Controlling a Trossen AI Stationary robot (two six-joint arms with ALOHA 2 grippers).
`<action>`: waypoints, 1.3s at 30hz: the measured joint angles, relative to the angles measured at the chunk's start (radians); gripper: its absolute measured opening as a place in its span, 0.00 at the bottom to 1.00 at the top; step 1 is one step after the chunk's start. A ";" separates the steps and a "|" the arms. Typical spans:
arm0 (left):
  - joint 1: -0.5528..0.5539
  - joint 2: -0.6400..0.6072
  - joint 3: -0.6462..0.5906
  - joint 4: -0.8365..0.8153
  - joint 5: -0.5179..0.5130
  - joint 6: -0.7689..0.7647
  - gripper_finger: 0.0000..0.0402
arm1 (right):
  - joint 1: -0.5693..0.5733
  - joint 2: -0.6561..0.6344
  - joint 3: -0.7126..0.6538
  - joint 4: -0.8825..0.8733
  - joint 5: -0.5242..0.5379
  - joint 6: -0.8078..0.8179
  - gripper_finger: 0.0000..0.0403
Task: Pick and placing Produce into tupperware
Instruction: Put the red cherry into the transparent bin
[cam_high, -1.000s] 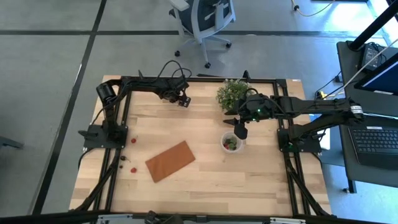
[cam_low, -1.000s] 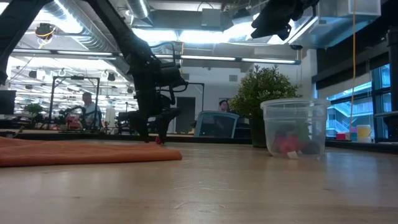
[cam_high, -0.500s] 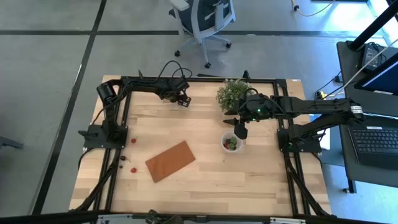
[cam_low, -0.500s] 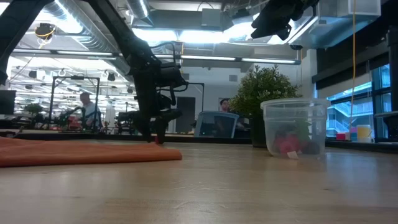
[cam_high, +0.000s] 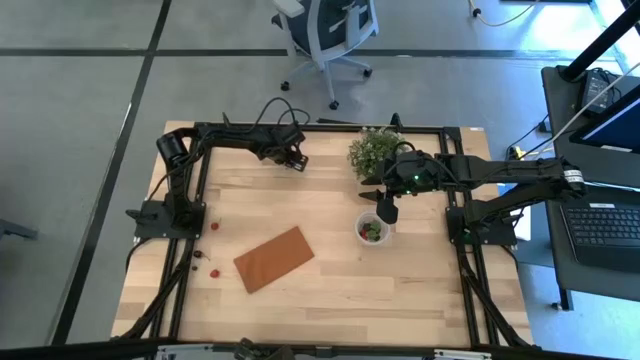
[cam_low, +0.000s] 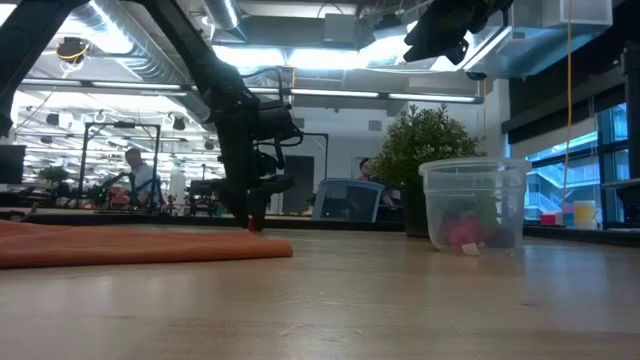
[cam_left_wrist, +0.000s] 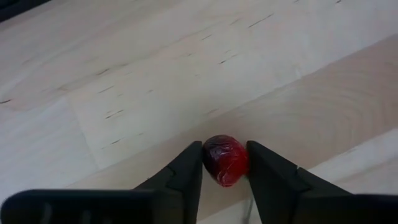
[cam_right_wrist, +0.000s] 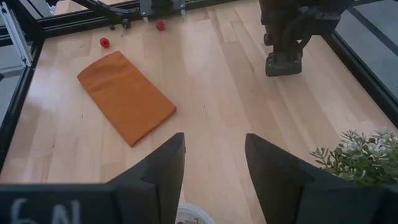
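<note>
My left gripper (cam_high: 296, 166) stands low over the far part of the table, left of the middle, shut on a small red piece of produce (cam_left_wrist: 225, 160). In the low view it reaches down to the tabletop (cam_low: 252, 222). The tupperware (cam_high: 373, 230), a small clear cup with red and green pieces inside (cam_low: 474, 205), stands on its base toward the right. My right gripper (cam_high: 386, 213) hangs above the cup, open and empty (cam_right_wrist: 214, 146). More red pieces (cam_high: 214, 226) lie near the left edge. My left gripper pinches the red piece by its two opposite sides (cam_left_wrist: 211, 163) between its two fingers. The fingers come steeply from above, slanting. The piece sits down at the wooden tabletop.
A folded orange-brown cloth (cam_high: 273, 258) lies at the table's middle left. A green potted plant (cam_high: 372, 150) stands at the far edge, just behind the cup. Loose red pieces (cam_right_wrist: 104, 42) lie by the left frame rail. People and an office chair show beyond the table.
My left gripper has shut its fingers from wide apart onto the red piece while staying in place. The right arm has kept still.
</note>
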 joint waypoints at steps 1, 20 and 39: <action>-0.003 0.000 0.000 0.001 -0.001 0.000 0.26 | 0.000 0.000 0.000 0.000 0.000 0.001 0.42; -0.188 -0.326 -0.003 0.105 0.158 0.301 0.21 | 0.001 0.000 0.000 0.016 -0.013 -0.049 0.42; -0.444 -0.476 0.000 0.520 0.190 0.059 0.20 | 0.078 0.000 0.000 0.323 0.153 -0.790 0.42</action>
